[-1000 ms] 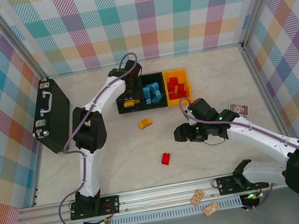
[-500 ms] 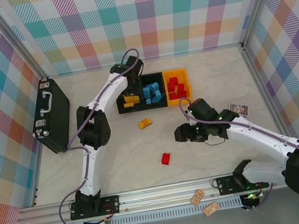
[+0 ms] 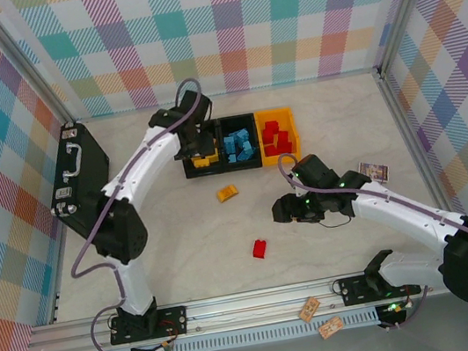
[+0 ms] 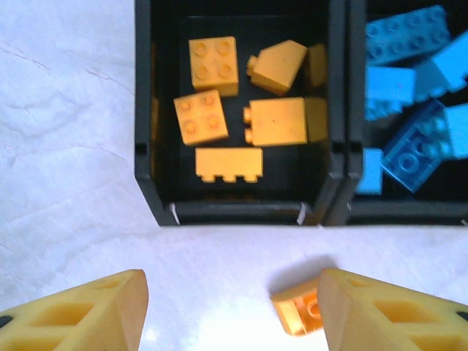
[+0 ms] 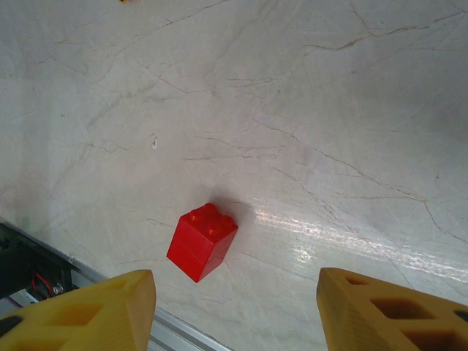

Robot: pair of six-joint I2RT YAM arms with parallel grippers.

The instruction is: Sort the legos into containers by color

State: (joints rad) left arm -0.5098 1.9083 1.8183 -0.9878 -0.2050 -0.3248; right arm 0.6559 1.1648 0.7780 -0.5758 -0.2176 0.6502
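Where the pale marbled desk (image 3: 183, 246) nears its back wall, three small open bins sit joined in a row: left black bin (image 3: 189, 173), middle black bin (image 3: 244, 167), and orange-yellow bin (image 3: 292, 131) at the right end. From overhead, the left arm reaches up & across to the row, w/ the left tool (image 3: 198, 148) above the left black bin. Its wrist view looks straight down: two yellow fingers spread wide, nothing btw them, nothing held. Inside the left black bin lie at least five yellow-orange bricks (image 4: 213, 66), some studs-up, some on their sides. The middle black bin holds a jumble of blue bricks (image 4: 413, 146), & the orange-yellow bin holds red bricks (image 3: 275, 138). A loose yellow-orange brick (image 3: 227, 193) lies on the desk just in front of the row; in the left wrist view it is partly hidden behind the right-hand finger. The right arm bends in from lower right, w/ the right tool (image 3: 283, 210) over mid-desk, well apart from the bins. In its wrist view the fingers stand wide apart & empty. A loose red brick (image 5: 202, 241) sits on the desk below, turned cornerwise, touching neither finger. A black briefcase (image 3: 79, 182) w/ metal latches lies at the desk's far left edge.
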